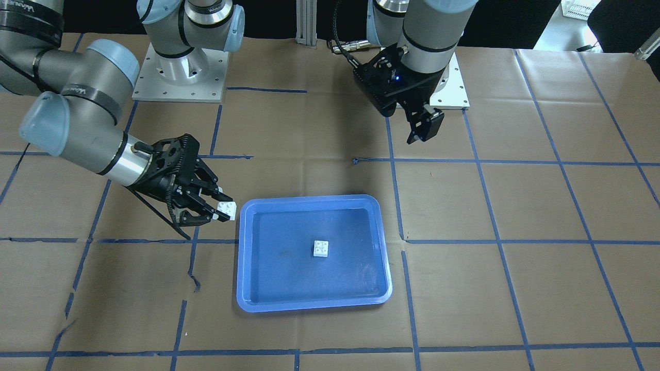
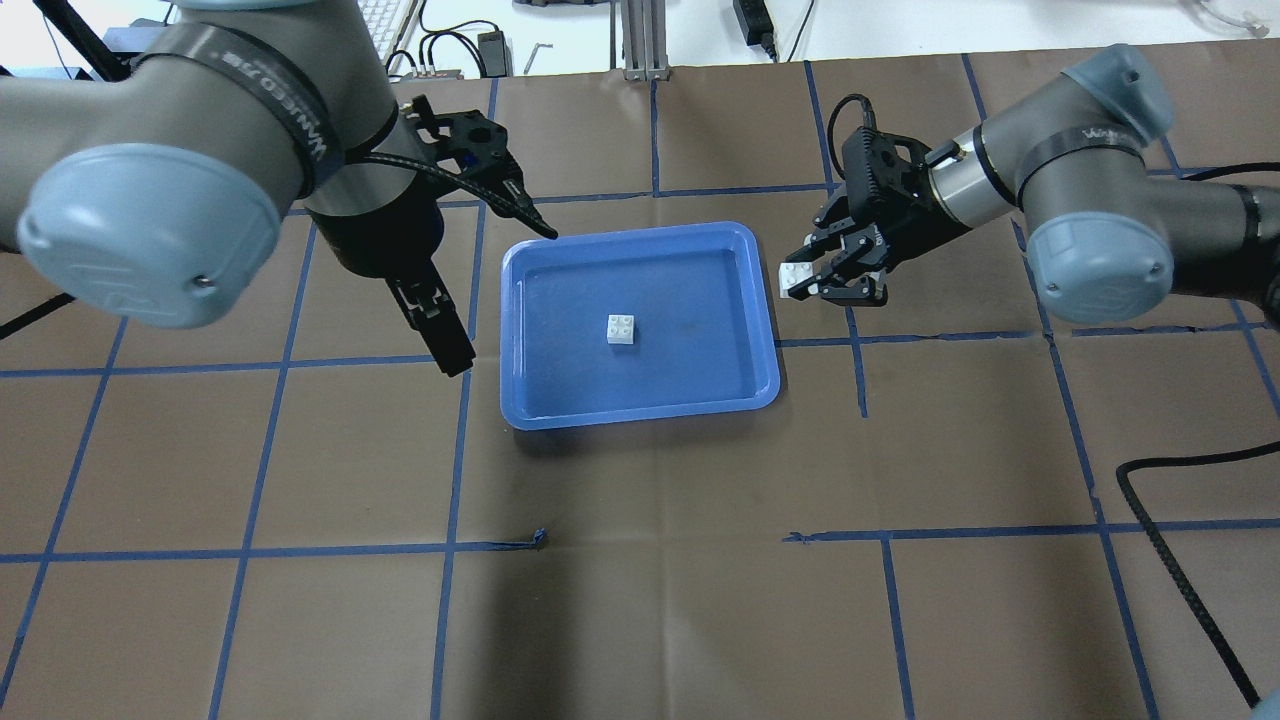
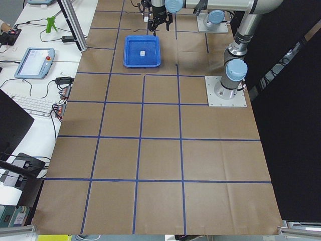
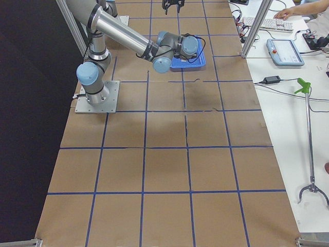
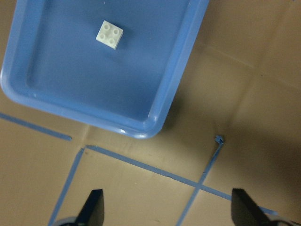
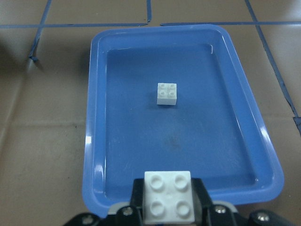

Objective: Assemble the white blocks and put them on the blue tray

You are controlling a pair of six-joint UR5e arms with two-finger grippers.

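Observation:
The blue tray [image 2: 640, 232] lies at the table's middle. One white block [image 2: 622, 329] sits studs up on the tray floor; it also shows in the front view [image 1: 322, 249] and both wrist views [image 5: 109, 34] [image 6: 167, 93]. My right gripper [image 2: 803, 284] is shut on the second white block [image 6: 168, 201], studs up, well above the tray's right rim [image 6: 89, 141] and just outside it. My left gripper [image 5: 170, 209] is open and empty. It hangs raised beside the tray's left side in the overhead view [image 2: 497, 298].
The table is covered in brown paper with a grid of blue tape lines [image 2: 860, 536]. The two arm bases [image 1: 179, 72] stand at the robot's side. A black cable [image 2: 1180, 470] hangs above the table's right.

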